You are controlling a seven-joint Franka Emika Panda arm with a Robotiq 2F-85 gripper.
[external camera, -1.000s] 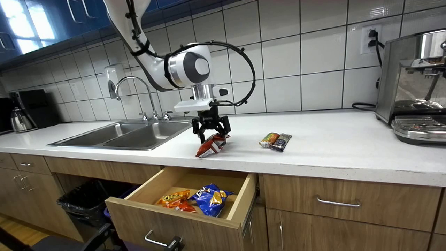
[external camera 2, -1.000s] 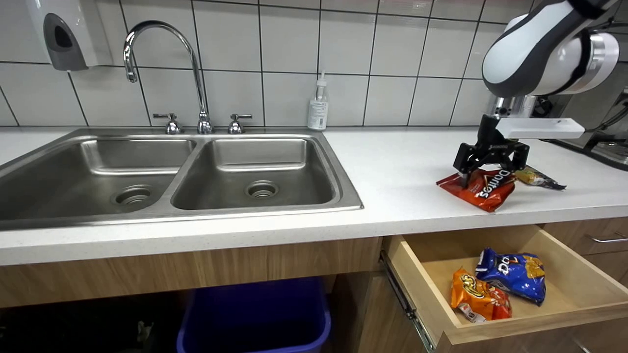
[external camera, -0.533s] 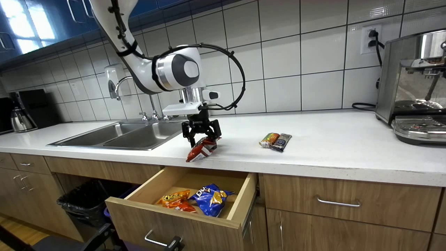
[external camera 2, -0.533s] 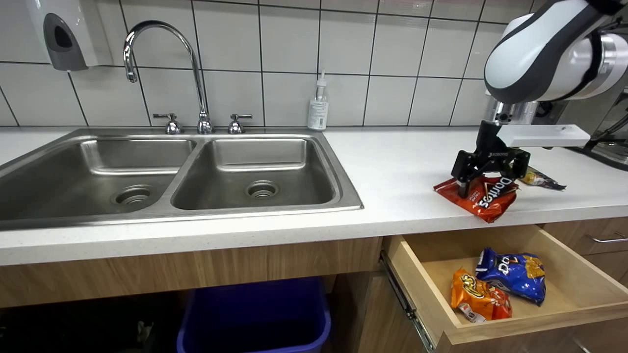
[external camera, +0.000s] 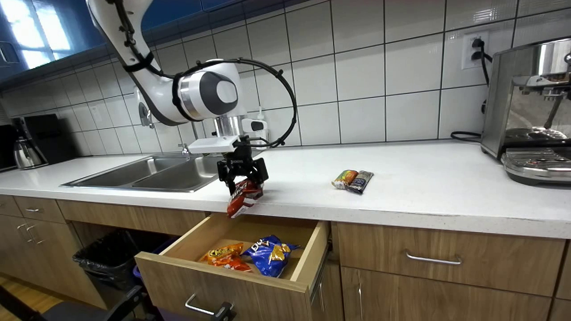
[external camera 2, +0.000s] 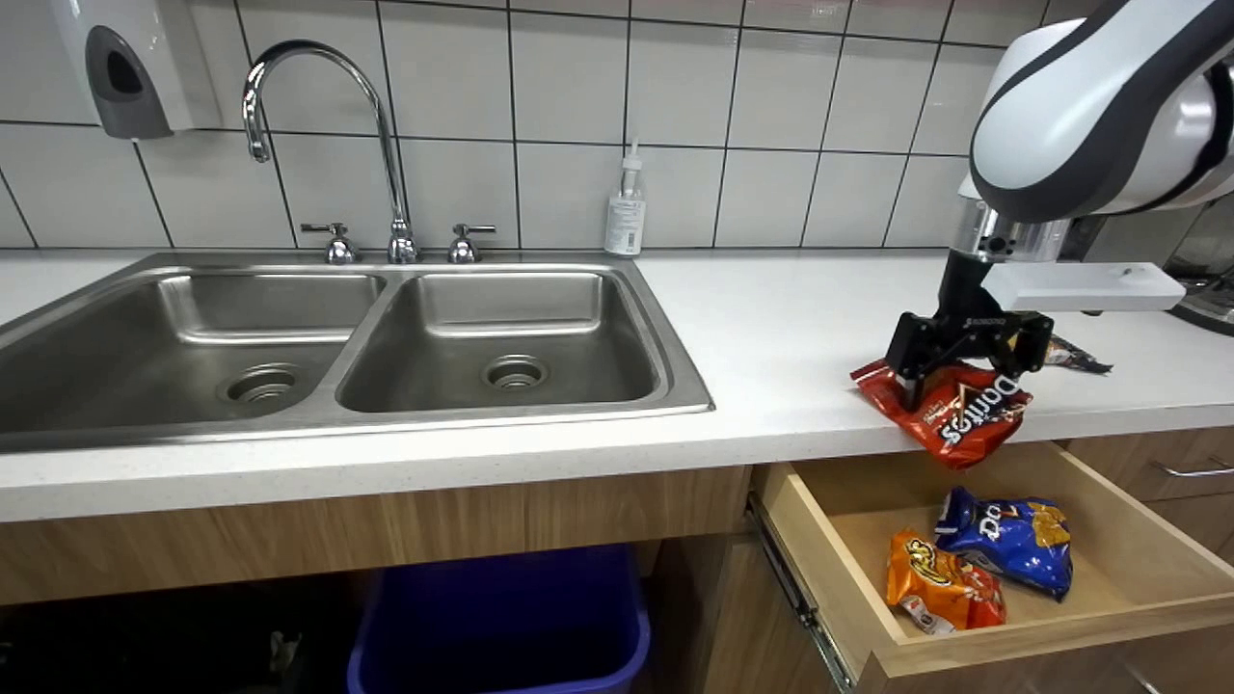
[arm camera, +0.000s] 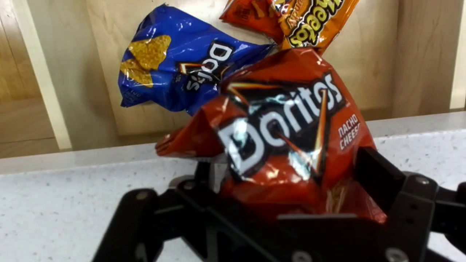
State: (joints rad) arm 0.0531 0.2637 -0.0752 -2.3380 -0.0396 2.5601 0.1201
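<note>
Since the earlier frame my hand (external camera 2: 961, 384) had moved outward with the red Doritos bag (arm camera: 284, 120), so that the bag's lower end reached past the front edge of the counter (external camera: 415, 178). My two fingers stood fully open, with the bag's near part loose between them. Whether its rear corner brushed the counter I could not tell. I judged the step in hand to be pushing the bag across that edge with open fingers; the next move seemed to be to keep pushing until the bag dropped into the drawer. Its long axis looked slanted, down and away from my hand, the free end pointing out over the pulled-out drawer (external camera: 223, 286); in the wrist view the lettering faced me and climbed from lower left to upper right. Inside the drawer lay the blue Doritos bag (external camera 2: 1007, 540), with the orange Cheetos bag (external camera 2: 940, 583) close against it. Farther off, two small packets (external camera: 345, 179) lay side by side on the counter, somewhere between the sink (external camera 2: 681, 371) and the coffee machine (external camera: 531, 111).
</note>
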